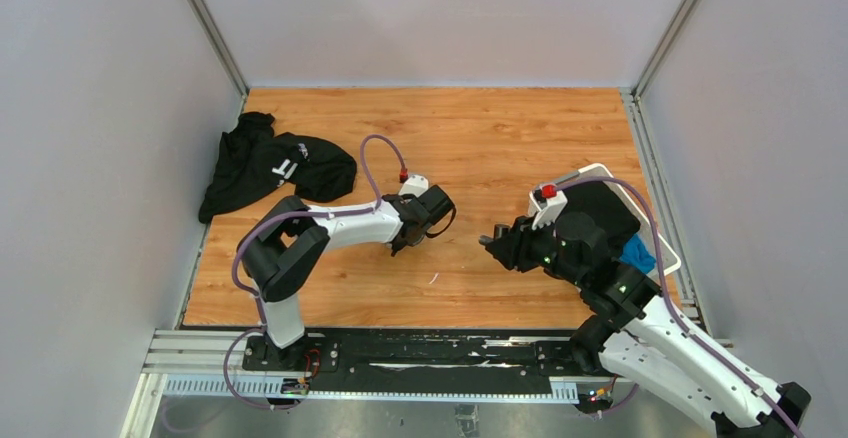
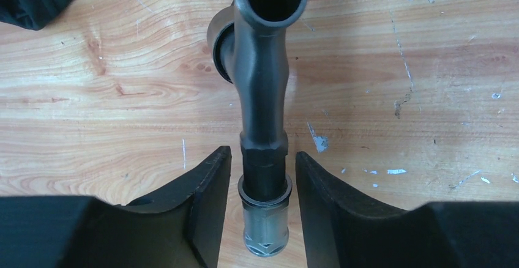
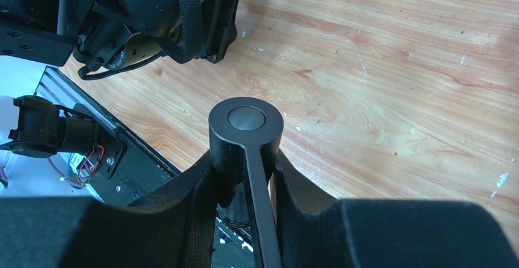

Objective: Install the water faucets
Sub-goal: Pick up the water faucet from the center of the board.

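Two dark-grey metal pieces were in play. The spout piece (image 2: 263, 84), a curved pipe with an open mouth at its far end and a paler fitting at its near end, was seen lying on the wooden table (image 2: 398, 48) near the middle, left of centre. It was judged rigid, fairly heavy for its size and smooth enough to slip or roll. The straight stem just above the fitting was therefore considered the soundest place for a grip. The left gripper (image 2: 263, 155) was set astride that stem, its fingers apart, with a thin strip of wood showing on either side; no contact could be made out. The lever handle (image 3: 246, 127), a round cap with a thin arm, was held above the table right of centre. It was clamped at the cap between the fingers of the right gripper (image 3: 245, 170), with the arm running back between them. The thin arm was judged the part most easily bent.
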Robot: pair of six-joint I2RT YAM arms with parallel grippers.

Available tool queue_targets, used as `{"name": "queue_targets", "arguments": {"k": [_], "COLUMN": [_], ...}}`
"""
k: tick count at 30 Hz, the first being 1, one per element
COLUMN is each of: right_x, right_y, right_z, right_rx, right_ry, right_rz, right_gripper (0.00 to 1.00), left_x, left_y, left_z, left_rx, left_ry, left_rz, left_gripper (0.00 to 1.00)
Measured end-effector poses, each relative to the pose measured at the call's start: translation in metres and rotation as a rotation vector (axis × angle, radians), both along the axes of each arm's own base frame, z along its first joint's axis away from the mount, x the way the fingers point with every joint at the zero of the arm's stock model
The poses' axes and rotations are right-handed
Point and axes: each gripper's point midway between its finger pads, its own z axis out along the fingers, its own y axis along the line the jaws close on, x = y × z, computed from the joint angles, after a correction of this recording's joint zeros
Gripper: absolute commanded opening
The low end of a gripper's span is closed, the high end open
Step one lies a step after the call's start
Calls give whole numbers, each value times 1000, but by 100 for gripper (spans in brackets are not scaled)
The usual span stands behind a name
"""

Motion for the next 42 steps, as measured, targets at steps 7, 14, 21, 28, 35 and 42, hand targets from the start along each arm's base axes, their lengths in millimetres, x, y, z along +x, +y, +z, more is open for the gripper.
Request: {"name": "queue_targets", "arguments": {"k": [7,14,21,28,35,42], "right_x": [0,0,0,0,-1,-2], "right_y": [1,3,4,5,6,4], "right_z": [-4,-8,-11,-13,-14,-3], "right_rx": [-9,-18,-22,-26,-27,-15], "right_ry": [15,31,41,50,54,1], "right_rz": [3,9,15,15,20,34], "right_gripper": [0,0,0,0,0,0], "left_x": [-1,-5,-6,-7,-14,-21], "left_y": [1,1,-1,-1,4,-19], "left_z": [1,0,-1,-2,1,97], "left_rx": [-7,-23,-37,-34,-16,-428], "left_ry": [-1,8,15,20,52,6], "left_rz": [1,-9,-17,-20,-30,-81], "left_gripper": [51,48,42,0,0,0]}}
